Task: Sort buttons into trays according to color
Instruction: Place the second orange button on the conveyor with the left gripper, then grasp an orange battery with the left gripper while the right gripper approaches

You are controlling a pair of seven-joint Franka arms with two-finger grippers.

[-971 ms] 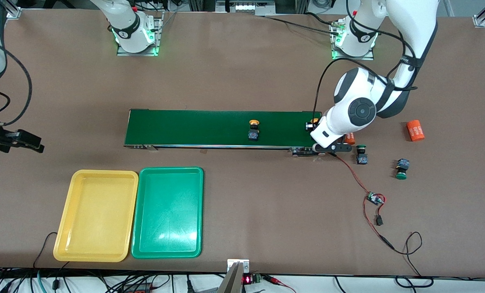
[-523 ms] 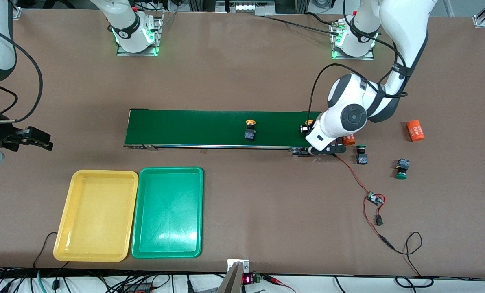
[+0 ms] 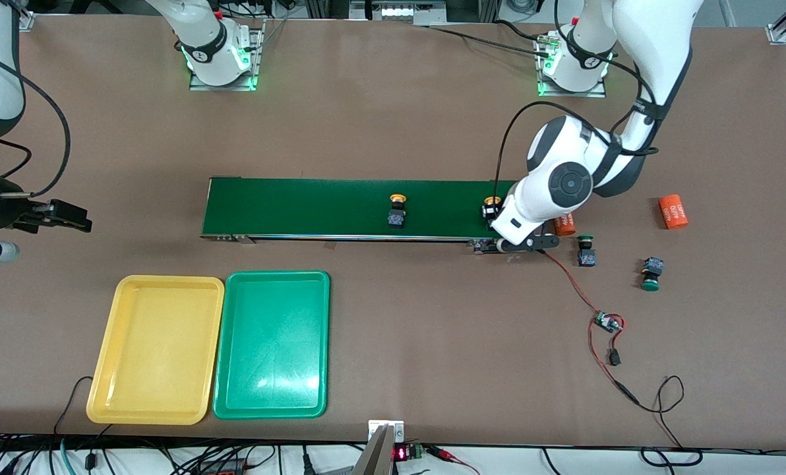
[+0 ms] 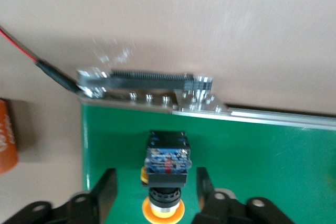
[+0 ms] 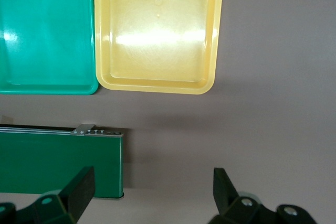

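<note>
One yellow-orange button (image 3: 397, 210) lies on the dark-green conveyor belt (image 3: 301, 204) near its middle. A second yellow-orange button (image 3: 491, 205) lies on the belt's end toward the left arm. My left gripper (image 4: 155, 190) is open and straddles this button (image 4: 167, 163), with a gap on each side. Two green buttons (image 3: 585, 251) (image 3: 651, 274) lie on the table off that belt end. The yellow tray (image 3: 169, 280) and green tray (image 3: 277, 274) sit side by side, nearer the front camera than the belt, both empty. My right gripper (image 3: 70, 218) is open and empty beside the belt's other end.
Two orange cylinders (image 3: 673, 211) (image 3: 564, 224) lie by the left arm's belt end. A small circuit board (image 3: 607, 322) on red wires trails from there toward the front camera. The right wrist view shows the yellow tray (image 5: 157, 85), the green tray (image 5: 47, 90) and the belt's end (image 5: 58, 163).
Both yellow-orange buttons have shifted along the belt toward the right arm's end. My left gripper has followed the second one. My right gripper has moved toward the belt.
</note>
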